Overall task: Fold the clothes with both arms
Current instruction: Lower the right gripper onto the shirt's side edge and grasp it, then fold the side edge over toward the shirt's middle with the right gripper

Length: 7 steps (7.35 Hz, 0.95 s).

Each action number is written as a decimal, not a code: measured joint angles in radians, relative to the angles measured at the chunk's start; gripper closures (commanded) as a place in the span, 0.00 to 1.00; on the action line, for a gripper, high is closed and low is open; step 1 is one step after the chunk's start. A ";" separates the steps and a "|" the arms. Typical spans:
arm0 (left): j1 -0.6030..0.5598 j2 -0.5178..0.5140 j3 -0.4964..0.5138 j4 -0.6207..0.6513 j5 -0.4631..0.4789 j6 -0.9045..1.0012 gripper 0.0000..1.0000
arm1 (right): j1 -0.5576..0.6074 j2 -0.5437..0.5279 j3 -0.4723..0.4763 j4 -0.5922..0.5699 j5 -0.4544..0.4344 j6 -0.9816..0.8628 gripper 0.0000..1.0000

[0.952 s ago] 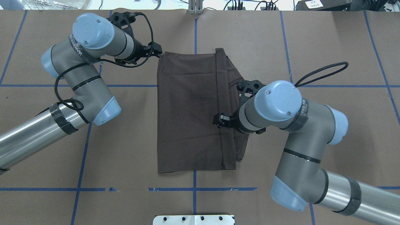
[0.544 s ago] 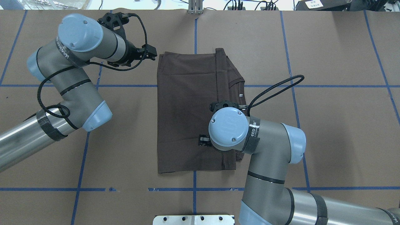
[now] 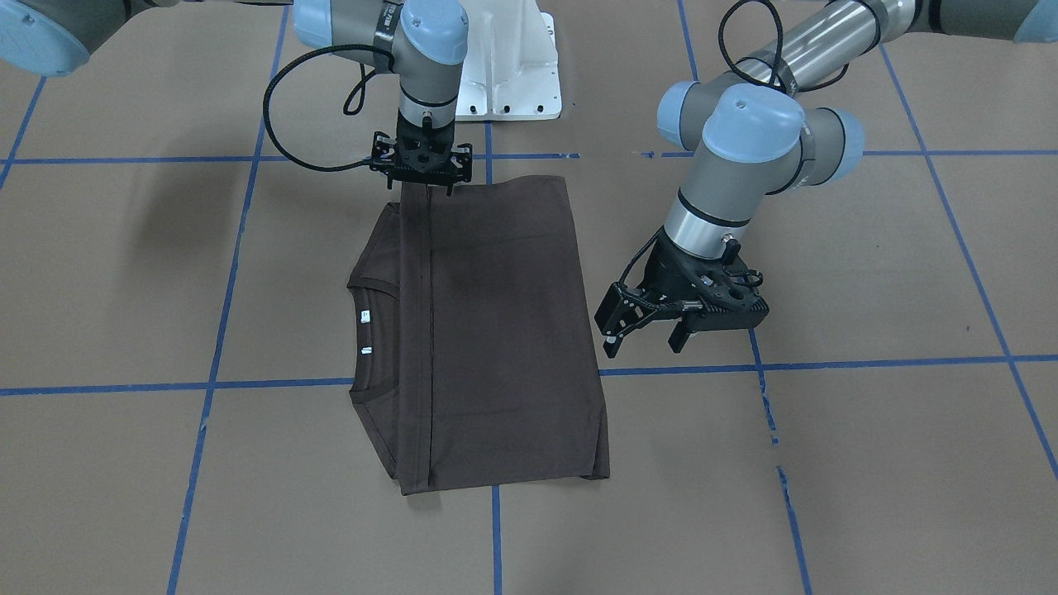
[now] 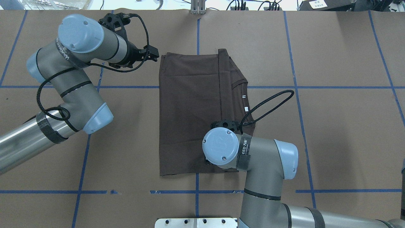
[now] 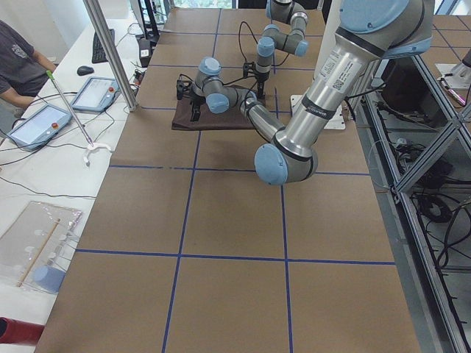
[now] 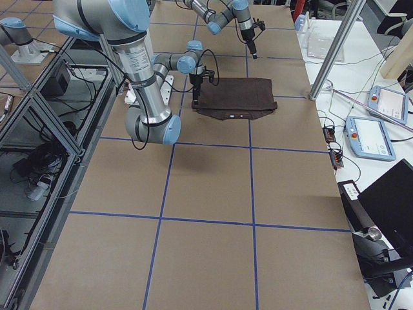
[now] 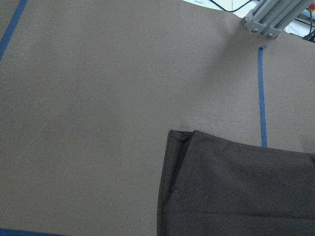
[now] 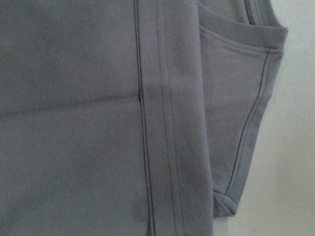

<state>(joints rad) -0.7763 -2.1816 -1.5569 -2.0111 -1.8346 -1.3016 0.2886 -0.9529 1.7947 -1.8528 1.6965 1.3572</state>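
The T-shirt [image 3: 496, 330] may unfold, I think, if my right tool [image 3: 426, 180], now open, pinches one layer only, while my left tool [image 3: 643, 340] hangs open, empty.

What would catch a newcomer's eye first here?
The dark brown T-shirt lies folded into a rectangle on the table, its collar and white labels showing on one side. The right gripper points down at its edge nearest the robot's base; the left gripper hangs open beside it, off the cloth.
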 measured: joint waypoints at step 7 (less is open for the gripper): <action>0.002 -0.005 0.000 0.000 -0.001 -0.001 0.00 | -0.005 -0.020 -0.024 -0.027 0.012 -0.055 0.00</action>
<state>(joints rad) -0.7747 -2.1870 -1.5569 -2.0111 -1.8360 -1.3027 0.2840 -0.9726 1.7710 -1.8801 1.7084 1.3018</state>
